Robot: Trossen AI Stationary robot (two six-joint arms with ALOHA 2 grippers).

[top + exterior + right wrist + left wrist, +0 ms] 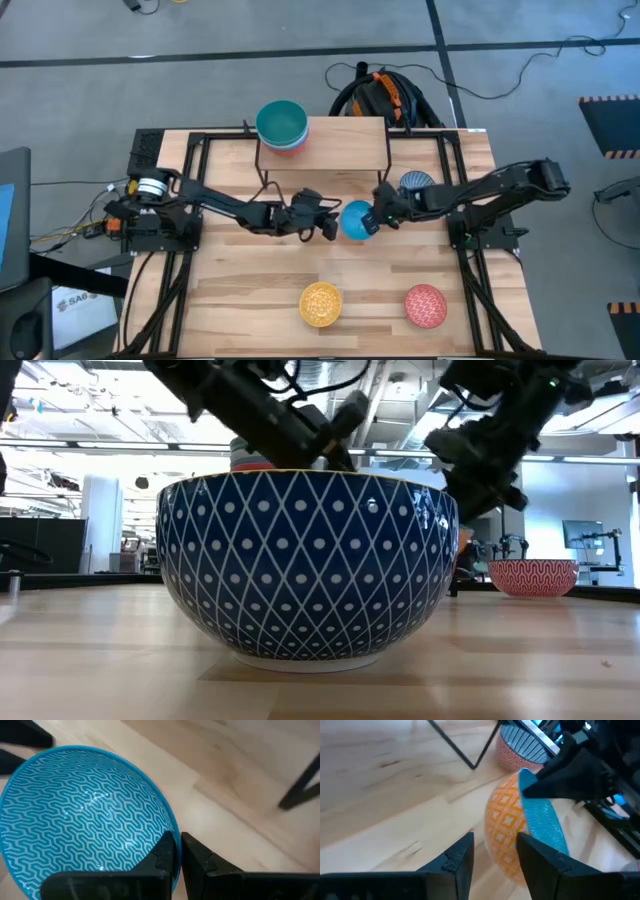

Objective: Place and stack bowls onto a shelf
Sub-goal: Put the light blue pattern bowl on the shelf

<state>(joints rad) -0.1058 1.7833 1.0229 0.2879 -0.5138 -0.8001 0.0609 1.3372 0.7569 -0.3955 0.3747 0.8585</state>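
The left tool (322, 226) is held low over the middle of the light slatted wooden tabletop (240, 290), its dark fingers (457, 860) spread, with nothing between them. Just past its tips a round bowl with a bright blue patterned inside and an orange diamond-patterned outside (356, 220) is held tilted on edge. The right tool (376, 218) is pressed together on that bowl's rim, one finger (162, 852) inside the bowl and the other outside. Behind the two tools the small shelf with a pale wooden plank top and thin black legs (345, 148) is seen, a teal bowl stacked in a light blue one in an orange-red one (281, 125) at its left end, the rest of the plank bare. A bowl with a blue striped inside (416, 184) sits just behind the right tool. Open tabletop lies before the tools, with a yellow patterned bowl (321, 304) and a pink-red patterned bowl (425, 306) near the front edge. In the low view a dark blue-and-white diamond-patterned bowl (307, 565) fills the foreground; a bright room lies beyond.
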